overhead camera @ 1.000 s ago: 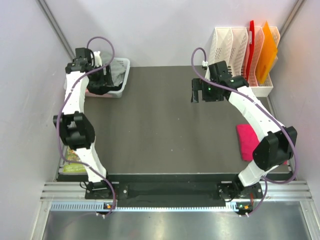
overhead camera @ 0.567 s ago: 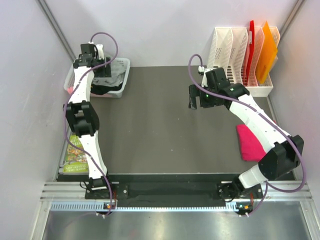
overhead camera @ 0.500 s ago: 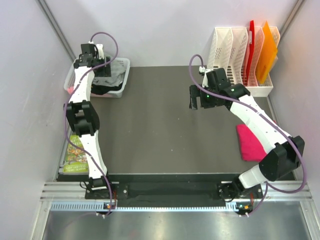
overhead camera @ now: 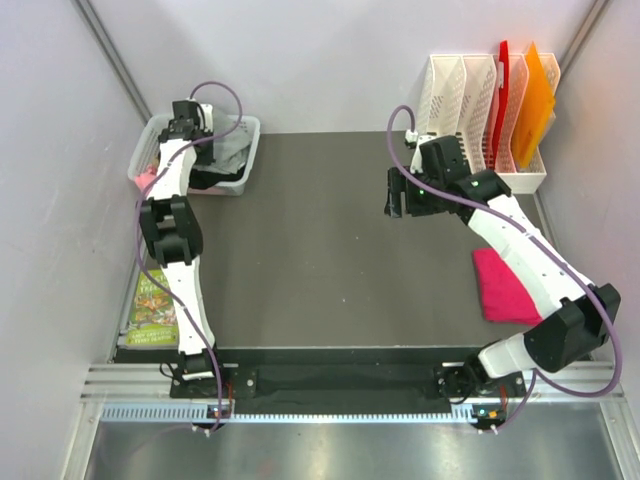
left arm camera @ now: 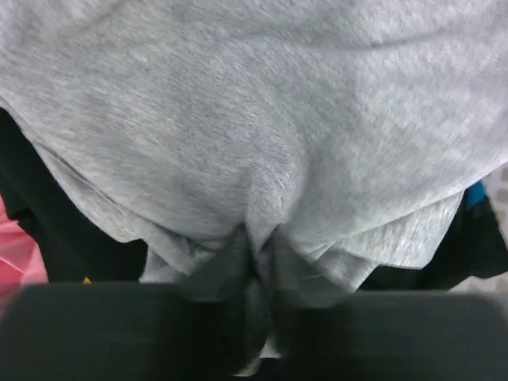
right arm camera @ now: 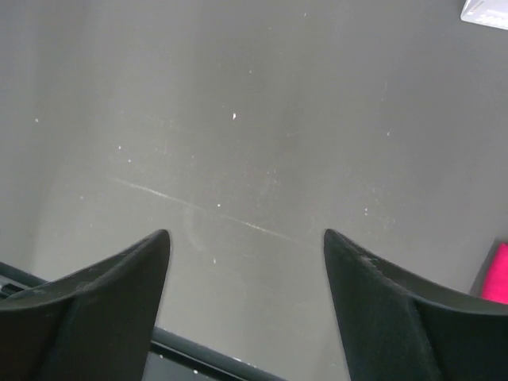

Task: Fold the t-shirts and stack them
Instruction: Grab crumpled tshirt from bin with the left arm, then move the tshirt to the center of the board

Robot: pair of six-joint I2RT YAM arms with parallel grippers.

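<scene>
L gripper (left arm camera: 258,255) tips blurred in grey tee (left arm camera: 262,119) fold, pink tee (right arm camera: 497,274) cut by edge

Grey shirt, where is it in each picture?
Top external: the grey shirt is far left at the back, inside the clear bin.
Left wrist: it fills nearly the whole picture, pinched by the left claw at the bottom.
Right wrist: not in it; only the dark table and a corner of the pink shirt.
Shared landmark: the pink shirt, which is also on the right side of the top view.
</scene>
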